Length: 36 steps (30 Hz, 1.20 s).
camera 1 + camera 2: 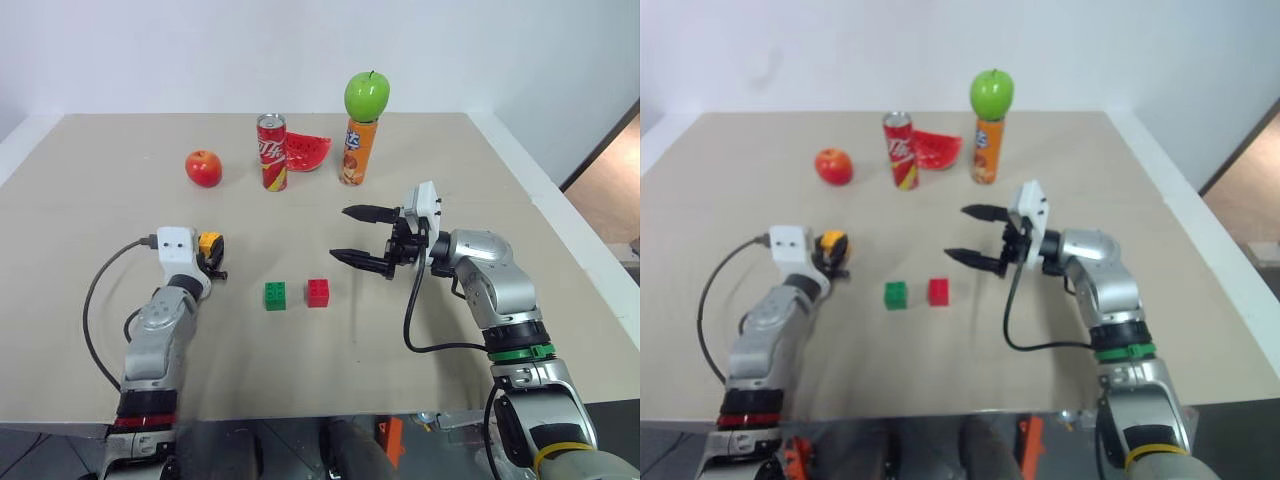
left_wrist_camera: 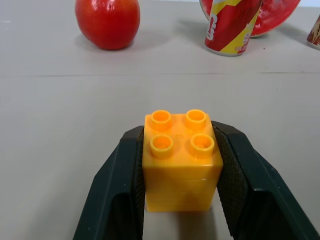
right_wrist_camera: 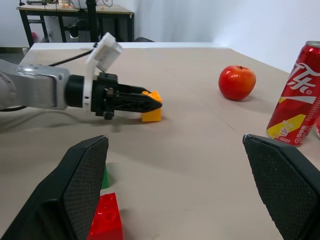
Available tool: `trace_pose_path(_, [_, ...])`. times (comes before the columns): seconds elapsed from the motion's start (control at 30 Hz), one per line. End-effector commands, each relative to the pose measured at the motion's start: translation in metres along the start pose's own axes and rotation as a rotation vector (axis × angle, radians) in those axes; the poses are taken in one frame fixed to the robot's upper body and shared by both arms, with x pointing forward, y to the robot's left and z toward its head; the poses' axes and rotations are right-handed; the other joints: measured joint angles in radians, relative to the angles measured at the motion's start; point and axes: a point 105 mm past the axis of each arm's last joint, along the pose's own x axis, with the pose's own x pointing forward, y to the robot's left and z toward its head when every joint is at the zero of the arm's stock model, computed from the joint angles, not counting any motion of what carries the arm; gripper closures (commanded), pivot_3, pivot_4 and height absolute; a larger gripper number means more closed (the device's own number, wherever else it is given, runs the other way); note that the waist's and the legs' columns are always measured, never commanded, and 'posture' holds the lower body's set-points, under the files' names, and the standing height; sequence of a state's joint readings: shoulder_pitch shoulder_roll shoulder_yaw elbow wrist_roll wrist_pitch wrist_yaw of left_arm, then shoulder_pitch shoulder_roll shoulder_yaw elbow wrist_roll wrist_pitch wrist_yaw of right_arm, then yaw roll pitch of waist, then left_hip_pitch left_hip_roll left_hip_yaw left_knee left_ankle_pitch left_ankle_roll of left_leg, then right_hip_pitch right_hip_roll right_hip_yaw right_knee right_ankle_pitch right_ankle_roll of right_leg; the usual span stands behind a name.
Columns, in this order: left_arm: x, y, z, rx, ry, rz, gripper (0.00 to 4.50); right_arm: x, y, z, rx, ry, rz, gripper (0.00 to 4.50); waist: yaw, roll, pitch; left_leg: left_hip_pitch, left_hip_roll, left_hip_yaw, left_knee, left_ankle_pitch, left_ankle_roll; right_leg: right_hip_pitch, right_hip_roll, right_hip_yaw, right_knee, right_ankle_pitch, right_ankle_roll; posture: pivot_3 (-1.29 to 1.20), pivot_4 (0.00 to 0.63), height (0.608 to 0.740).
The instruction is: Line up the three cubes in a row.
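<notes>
left gripper (image 2: 182, 200) is clamped on the yellow-orange cube (image 2: 181, 162) to join the green cube (image 1: 275, 295) and red cube (image 1: 318, 292), right gripper (image 1: 368, 238) gaping empty

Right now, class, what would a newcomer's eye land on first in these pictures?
First, the green apple balanced on top of the orange bottle at the far side of the table. Next, the left pincer shut on the yellow-orange cube, left of the green cube and red cube, which sit side by side. The right pincer hovers open just right of them.
</notes>
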<state>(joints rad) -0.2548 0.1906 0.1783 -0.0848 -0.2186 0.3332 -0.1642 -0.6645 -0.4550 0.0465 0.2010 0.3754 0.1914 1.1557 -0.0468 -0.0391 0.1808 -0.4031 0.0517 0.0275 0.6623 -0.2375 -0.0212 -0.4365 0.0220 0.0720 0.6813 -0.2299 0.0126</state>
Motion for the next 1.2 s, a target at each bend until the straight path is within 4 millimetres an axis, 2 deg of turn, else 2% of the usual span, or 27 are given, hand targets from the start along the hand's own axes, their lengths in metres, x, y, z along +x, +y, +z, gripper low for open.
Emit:
trace_pose_path(0.03, [-0.023, -0.003, 0.027, 0.04, -0.072, 0.007, 3.17, 0.001, 0.001, 0.012, -0.055, -0.015, 0.022, 0.0, 0.0, 0.0, 0.0, 0.0, 0.0, 0.0, 0.0, 0.0, 0.0, 0.0, 0.0, 0.0, 0.0, 0.0, 0.0, 0.0, 0.15, 0.74])
trace_pose_path(0.2, [-0.057, -0.021, 0.031, 0.091, -0.051, -0.025, 3.17, -0.001, 0.003, 0.009, -0.057, -0.003, 0.033, 0.0, 0.0, 0.0, 0.0, 0.0, -0.001, 0.0, 0.0, 0.0, 0.0, 0.0, -0.002, 0.0, 0.0, 0.0, 0.001, 0.0, 0.15, 0.74])
trace_pose_path(0.37, [-0.076, -0.019, 0.02, 0.098, 0.014, 0.027, 3.17, -0.002, 0.005, 0.006, -0.058, 0.007, 0.044, 0.0, 0.0, 0.0, 0.0, 0.001, -0.001, 0.0, 0.0, 0.0, 0.001, 0.001, -0.002, 0.0, 0.0, 0.0, 0.001, 0.0, 0.15, 0.74])
trace_pose_path(0.47, [-0.076, -0.019, 0.012, 0.069, 0.043, 0.017, 3.17, 0.0, 0.006, 0.005, -0.058, 0.008, 0.051, 0.0, 0.0, 0.0, 0.0, 0.001, -0.001, 0.0, 0.0, 0.001, 0.002, 0.001, -0.001, -0.001, 0.0, 0.0, 0.0, 0.0, 0.15, 0.74])
trace_pose_path(0.77, [-0.069, -0.033, 0.009, 0.09, 0.04, -0.047, 3.17, -0.001, 0.006, 0.005, -0.063, 0.015, 0.056, 0.0, 0.0, 0.0, 0.0, 0.001, -0.001, 0.0, 0.0, 0.002, 0.002, 0.001, -0.001, 0.0, 0.0, 0.0, 0.0, 0.0, 0.15, 0.74])
trace_pose_path(1.2, [-0.07, -0.031, 0.0, 0.084, 0.091, -0.04, 3.17, -0.005, 0.009, 0.002, -0.059, 0.03, 0.057, 0.0, 0.0, 0.0, 0.0, 0.001, -0.001, 0.0, -0.001, 0.002, 0.002, 0.0, -0.001, 0.0, 0.0, 0.0, 0.0, 0.0, 0.15, 0.74])
